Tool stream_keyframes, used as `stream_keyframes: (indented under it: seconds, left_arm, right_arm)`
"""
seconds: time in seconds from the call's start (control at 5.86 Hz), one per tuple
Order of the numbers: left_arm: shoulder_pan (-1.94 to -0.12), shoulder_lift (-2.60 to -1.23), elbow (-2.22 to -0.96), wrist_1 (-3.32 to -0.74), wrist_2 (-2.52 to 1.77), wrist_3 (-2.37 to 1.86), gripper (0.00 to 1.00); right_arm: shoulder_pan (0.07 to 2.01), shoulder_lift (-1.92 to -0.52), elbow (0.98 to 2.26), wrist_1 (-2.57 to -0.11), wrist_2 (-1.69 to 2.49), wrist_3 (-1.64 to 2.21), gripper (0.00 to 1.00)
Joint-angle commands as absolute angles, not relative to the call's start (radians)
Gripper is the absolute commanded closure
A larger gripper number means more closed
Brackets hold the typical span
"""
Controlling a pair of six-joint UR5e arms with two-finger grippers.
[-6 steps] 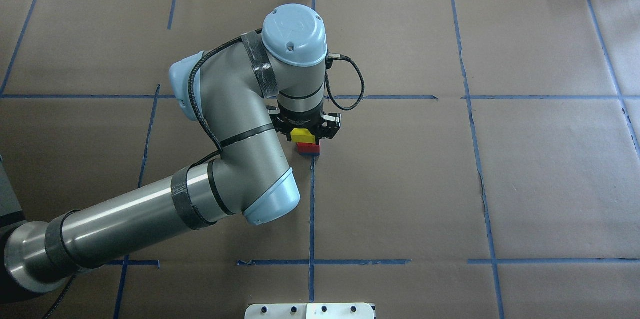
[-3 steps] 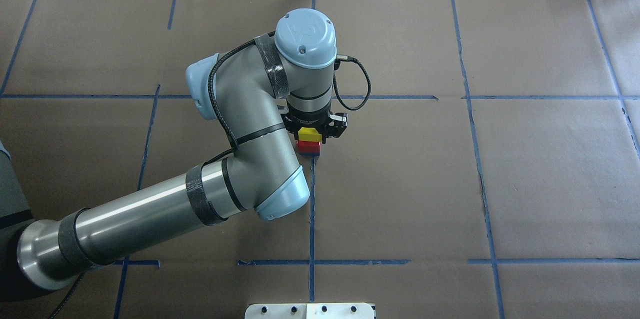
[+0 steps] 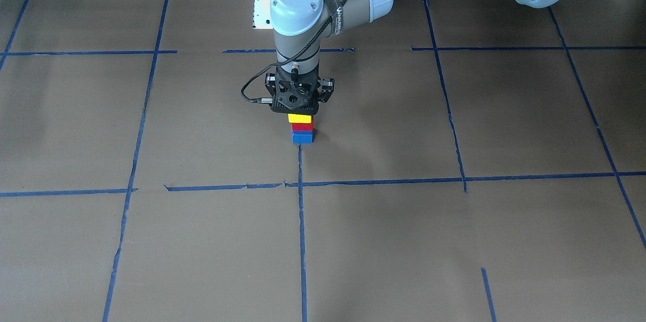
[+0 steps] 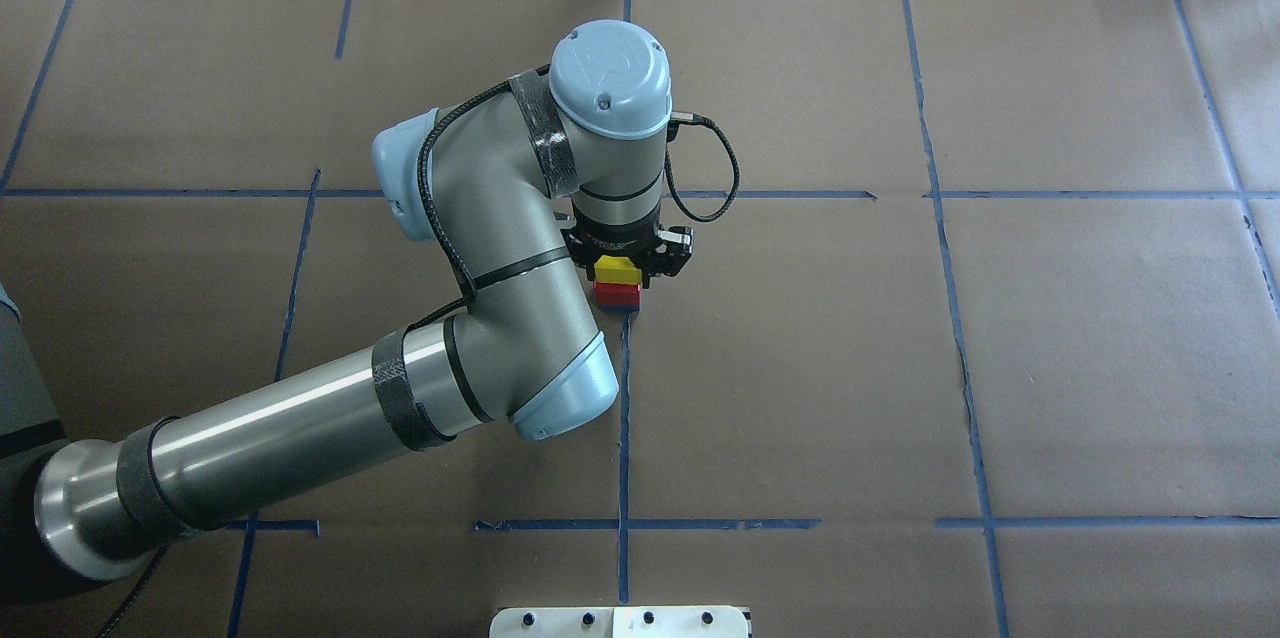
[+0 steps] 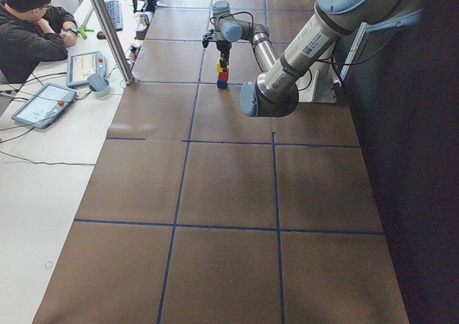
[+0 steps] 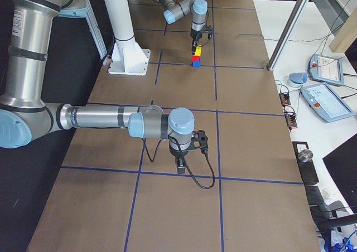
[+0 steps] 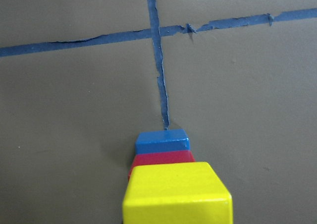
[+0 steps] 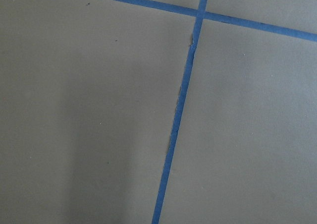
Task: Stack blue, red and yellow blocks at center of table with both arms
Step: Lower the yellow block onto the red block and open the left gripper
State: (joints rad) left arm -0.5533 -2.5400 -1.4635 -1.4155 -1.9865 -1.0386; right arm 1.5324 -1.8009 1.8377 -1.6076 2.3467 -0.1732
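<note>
A blue block (image 3: pixel 303 137) stands at the table's centre, at the end of a blue tape line. A red block (image 3: pixel 303 126) sits on it, and a yellow block (image 3: pixel 300 118) sits on the red one. My left gripper (image 3: pixel 299 110) points straight down and is shut on the yellow block (image 4: pixel 617 270), which rests squarely over the red block (image 4: pixel 618 295). The left wrist view shows yellow (image 7: pixel 177 194), red (image 7: pixel 162 158) and blue (image 7: pixel 162 140) in line. My right gripper (image 6: pixel 181 164) hovers low over bare table far from the stack; I cannot tell whether it is open.
Brown paper with a blue tape grid (image 4: pixel 623 418) covers the table. The robot's white base plate (image 4: pixel 620 621) sits at the near edge. An operator (image 5: pixel 29 23) and tablets (image 5: pixel 43 103) are on a side table beyond the far edge.
My left arm moved the yellow block slightly to the right until it sat squarely over the red block. In the last half second it has barely moved.
</note>
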Motion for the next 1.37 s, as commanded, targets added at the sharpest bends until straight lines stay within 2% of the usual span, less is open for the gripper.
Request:
stream_keyframes:
  seconds: [0.0,0.17,0.51,0.68,0.85,1.2]
  left_arm:
    - [-0.554,-2.539,-1.463,-1.414,-1.987,-1.040,0.93]
    - [-0.554,-2.539,-1.463,-1.414,-1.987,-1.040,0.84]
    - [-0.554,-2.539,-1.466,-1.416,-1.987,-1.039,0.10]
    - [-0.555,-2.539,-1.474,-1.414,-1.987,-1.040,0.00]
    - [-0.563,-2.539,-1.482,-1.414,-1.985,-1.035,0.00]
    - [-0.629,-2.502,-1.602,-1.382,-1.997,-1.023,0.00]
  right_arm:
    - [1.532,-1.801,1.838,-1.608,2.347,-0.173,0.00]
    - [1.532,-1.801,1.838,-1.608,2.347,-0.173,0.00]
    - [1.532,-1.801,1.838,-1.608,2.347,-0.173,0.00]
    - [1.532,-1.801,1.838,-1.608,2.347,-0.173,0.00]
    - [1.532,-1.801,1.838,-1.608,2.347,-0.173,0.00]
    - [1.532,-1.801,1.838,-1.608,2.345,-0.172,0.00]
